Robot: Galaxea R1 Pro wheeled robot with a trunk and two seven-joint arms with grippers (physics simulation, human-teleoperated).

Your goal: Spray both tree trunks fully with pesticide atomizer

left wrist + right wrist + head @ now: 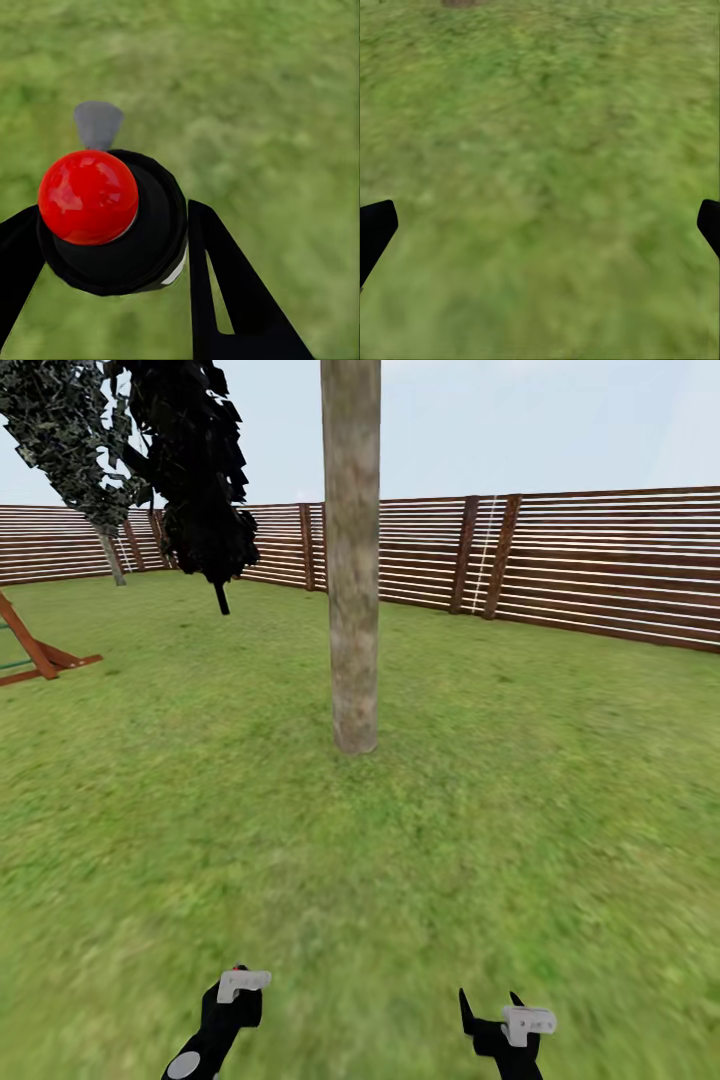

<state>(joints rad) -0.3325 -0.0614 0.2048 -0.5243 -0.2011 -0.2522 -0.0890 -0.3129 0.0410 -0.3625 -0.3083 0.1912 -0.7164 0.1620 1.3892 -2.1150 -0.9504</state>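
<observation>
Facing a pale, mottled tree trunk (352,560) that rose straight from the grass (400,840) in the middle of the garden, the robot held both arms low at the near edge of the head view. The left tool (232,1000) was clenched on the pesticide atomizer (120,225), a black bottle with a round red cap and a grey nozzle; in the left wrist view the bottle sat squarely between the two black fingers (225,292), pressed against them on both sides, its red top facing the camera and grass below. In the head view only a speck of red showed at the tip of that tool.

The right tool (495,1025) hung released, its fingers (375,229) spread wide apart at the edges of the right wrist view with nothing but lawn between them.

The trunk stood well ahead of both tools, roughly between them and slightly nearer the left tool's side. A brown slatted fence (600,560) ran along the back of the lawn. To the left, further off, stood a second tree (75,440) with a pale trunk and dark jagged leaves, an all-black tree (205,480) beside it, and part of a reddish wooden frame (40,650) on the grass.
</observation>
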